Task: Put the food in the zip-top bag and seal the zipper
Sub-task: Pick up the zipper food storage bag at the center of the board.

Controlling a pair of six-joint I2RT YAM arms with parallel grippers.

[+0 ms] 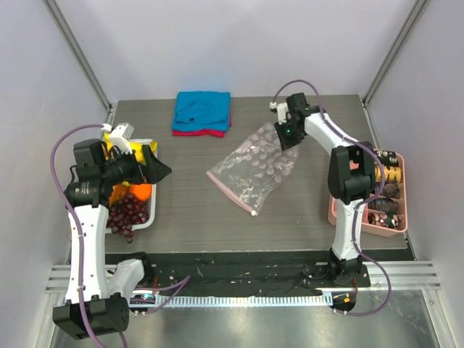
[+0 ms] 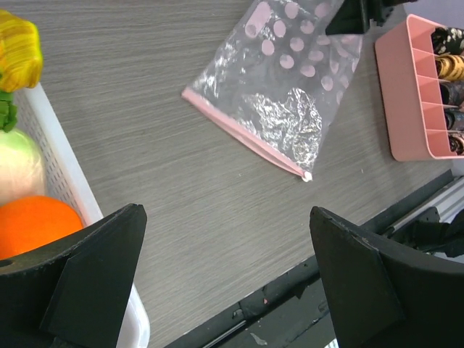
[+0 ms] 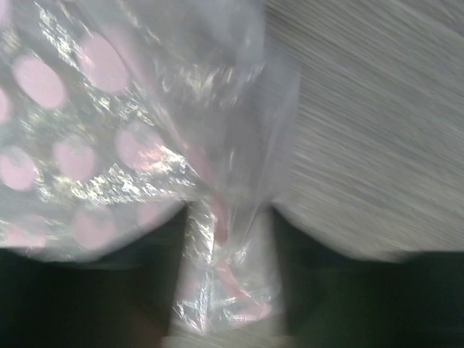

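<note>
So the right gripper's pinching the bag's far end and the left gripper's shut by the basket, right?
No: the left gripper is open, jaws wide apart in the left wrist view. The right gripper is open too, at the far end of the zip-top bag.

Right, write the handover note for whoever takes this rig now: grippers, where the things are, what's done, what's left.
Left gripper: open, holding nothing, just right of the white basket.
Right gripper: open at the far corner of the zip-top bag, the end away from its mouth.
Food: in the basket at table left, including the orange and the grapes.
Bag: mid-table with no food inside, its zipper facing near-left. Cannot tell whether the zipper is open.
Done: bag not gripped yet, nothing loaded.
Left: put the food in the bag, then seal the zipper.
</note>
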